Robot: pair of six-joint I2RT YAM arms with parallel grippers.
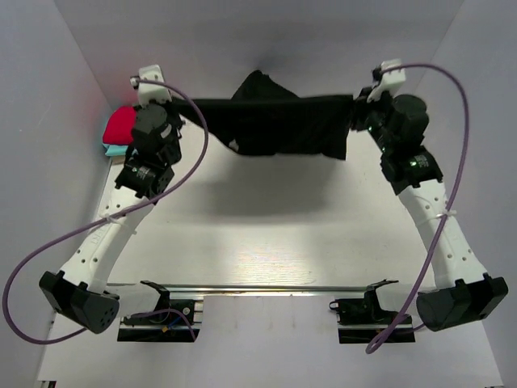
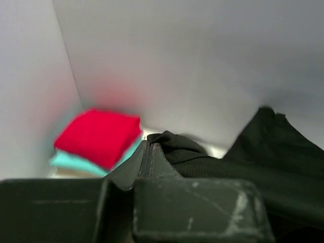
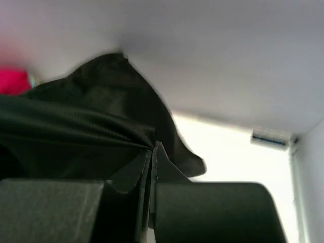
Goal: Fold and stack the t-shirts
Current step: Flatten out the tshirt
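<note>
Shirt stack [image 1: 119, 127] partly behind left arm [image 1: 115, 228]

A white table [image 1: 266, 242] fills the floor of the scene, boxed in by plain white walls: a left wall [image 1: 40, 121], a far wall [image 1: 258, 32] and a right wall [image 1: 493, 121], with a soft grey shadow [image 1: 242, 202] lying across the table's far half and a bright patch of glare [image 1: 266, 263] nearer in. Along the near edge a thin metal rail [image 1: 266, 288] runs left to right. In the right wrist view a small dark tag with pale markings [image 3: 271, 137] sits at the foot of the wall, close to the corner.
</note>
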